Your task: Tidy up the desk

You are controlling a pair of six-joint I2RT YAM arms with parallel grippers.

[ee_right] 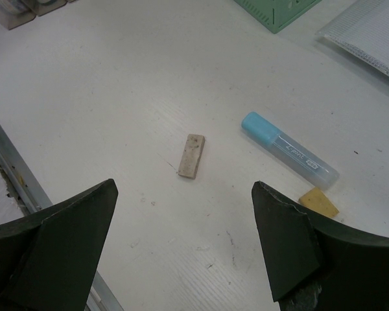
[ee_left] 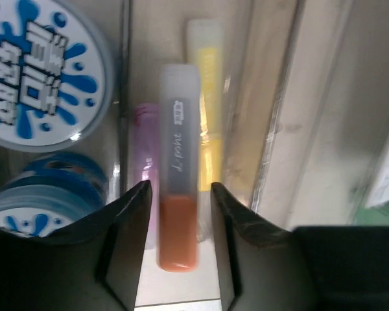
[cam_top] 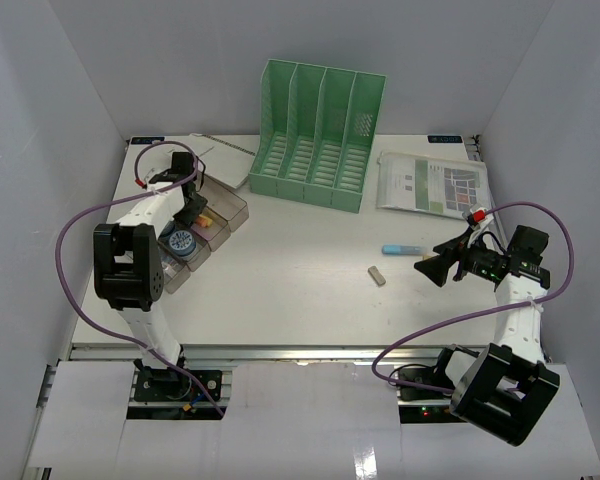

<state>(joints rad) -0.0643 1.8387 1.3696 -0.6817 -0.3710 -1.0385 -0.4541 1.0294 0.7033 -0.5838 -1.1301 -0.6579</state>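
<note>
Orange highlighter (ee_left: 178, 214) between left jaws

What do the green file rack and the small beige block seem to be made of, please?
The green file rack looks like smooth moulded plastic: uniform colour, slotted walls. The beige block is matte and speckled, perhaps an eraser or wood; I cannot tell.
</note>
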